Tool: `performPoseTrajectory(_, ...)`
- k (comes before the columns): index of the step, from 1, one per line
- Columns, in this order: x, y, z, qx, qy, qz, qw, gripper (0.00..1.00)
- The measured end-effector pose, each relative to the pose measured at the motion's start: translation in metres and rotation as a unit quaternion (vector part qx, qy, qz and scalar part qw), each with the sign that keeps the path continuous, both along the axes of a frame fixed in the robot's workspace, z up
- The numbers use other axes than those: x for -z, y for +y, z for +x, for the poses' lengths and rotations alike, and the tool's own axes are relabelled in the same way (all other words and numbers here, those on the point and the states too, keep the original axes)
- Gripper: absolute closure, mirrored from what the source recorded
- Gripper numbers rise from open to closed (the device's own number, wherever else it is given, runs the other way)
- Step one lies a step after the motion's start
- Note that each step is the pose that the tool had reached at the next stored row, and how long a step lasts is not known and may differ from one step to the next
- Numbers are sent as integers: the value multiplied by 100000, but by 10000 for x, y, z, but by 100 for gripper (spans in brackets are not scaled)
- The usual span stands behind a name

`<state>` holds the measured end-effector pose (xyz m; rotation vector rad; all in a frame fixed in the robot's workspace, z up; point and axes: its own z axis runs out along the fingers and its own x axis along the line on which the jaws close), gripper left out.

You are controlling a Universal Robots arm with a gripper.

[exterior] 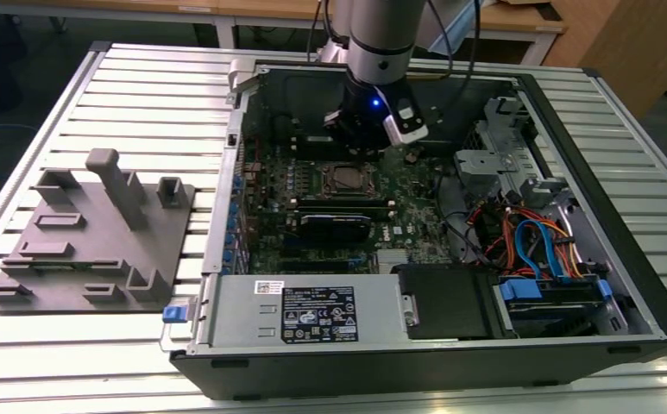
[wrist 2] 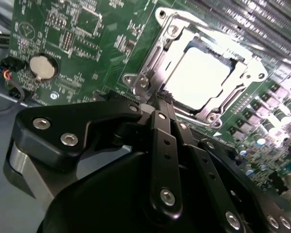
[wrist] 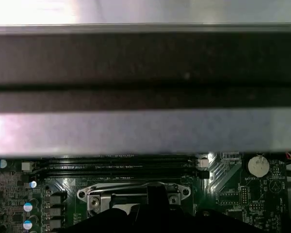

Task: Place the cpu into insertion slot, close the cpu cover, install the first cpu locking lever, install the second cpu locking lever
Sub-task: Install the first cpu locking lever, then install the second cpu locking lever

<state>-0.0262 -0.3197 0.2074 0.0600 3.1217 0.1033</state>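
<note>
The cpu (wrist 2: 202, 73) lies in the insertion slot (exterior: 339, 178) on the green board, its pale metal top showing bright through the cut-out of the cpu cover (wrist 2: 153, 58). The silver cover lies flat over the socket. My gripper (wrist 2: 161, 97) hangs just above the socket's edge, black fingers pressed together, and I see nothing between them. In the exterior view the gripper (exterior: 359, 148) is inside the open case, just behind the socket. The first wrist view shows the gripper's (wrist: 155, 193) dark tip in front of the cover (wrist: 102, 193). I cannot tell the locking levers from the frame.
Grey fixture plate (exterior: 91, 241) lies on the table at the exterior view's left. Silver power supply (exterior: 305, 310) fills the case front; drive cage and coloured cables (exterior: 540, 241) are at the right. Long black memory slots (wrist: 116, 165) and a coin battery (wrist 2: 42, 67) flank the socket.
</note>
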Motion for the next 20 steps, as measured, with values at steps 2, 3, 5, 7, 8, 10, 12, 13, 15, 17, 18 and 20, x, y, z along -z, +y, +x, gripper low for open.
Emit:
performPoseTrajectory(2, 0, -8, 0, 4, -2, 0, 100000, 90)
performPoseTrajectory(3, 0, -8, 0, 6, 2, -3, 100000, 90)
performPoseTrajectory(5, 0, -12, 0, 4, 2, -6, 100000, 90)
performPoseTrajectory(7, 0, -15, 0, 3, 2, -6, 100000, 90)
performPoseTrajectory(8, 0, -15, 0, 2, 1, -5, 100000, 90)
performPoseTrajectory(10, -1, -22, 0, -7, 1, -8, 100000, 90)
performPoseTrajectory(12, 0, -29, 0, 0, 2, -6, 100000, 90)
performPoseTrajectory(13, 0, -35, 0, -1, 5, -8, 100000, 90)
performPoseTrajectory(15, 0, -48, 0, -1, 0, -5, 100000, 90)
performPoseTrajectory(17, 0, -61, 0, 0, 2, -6, 100000, 90)
performPoseTrajectory(18, 0, -66, 0, 0, 1, -6, 100000, 90)
performPoseTrajectory(20, 0, -68, 0, 9, 0, -4, 100000, 90)
